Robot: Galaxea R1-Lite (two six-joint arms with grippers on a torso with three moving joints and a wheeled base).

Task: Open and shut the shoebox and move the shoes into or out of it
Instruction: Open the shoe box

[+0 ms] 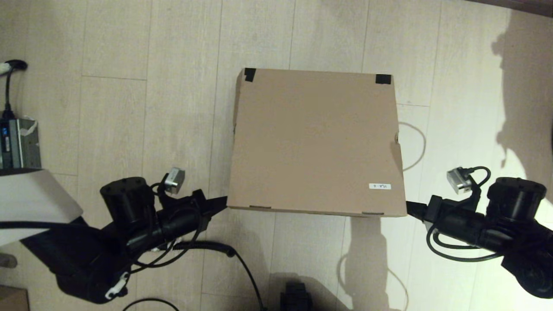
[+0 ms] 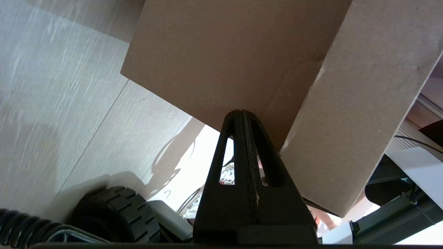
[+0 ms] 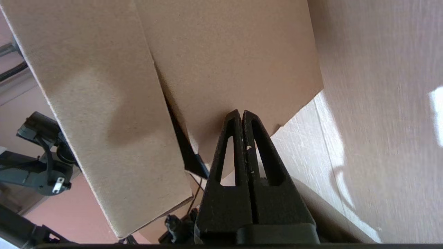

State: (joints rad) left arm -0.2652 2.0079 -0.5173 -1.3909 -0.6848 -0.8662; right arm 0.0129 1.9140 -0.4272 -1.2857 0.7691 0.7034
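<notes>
The shoebox (image 1: 315, 140) is a plain brown cardboard box on the wooden floor, lid down, with dark tape at its two far corners and a small white label near its front right corner. My left gripper (image 1: 224, 201) is shut, its tip against the box's near left corner. In the left wrist view the closed left gripper (image 2: 241, 112) points at the box's side wall (image 2: 221, 58). My right gripper (image 1: 408, 204) is shut at the near right corner. In the right wrist view the right gripper (image 3: 241, 112) meets the shoebox side (image 3: 235, 58). The shoes are hidden.
A grey device (image 1: 19, 142) with a black cable stands at the far left beside a white panel (image 1: 30, 198). A thin cable loop (image 1: 417, 147) lies on the floor right of the box. A black wheel (image 2: 117, 214) shows in the left wrist view.
</notes>
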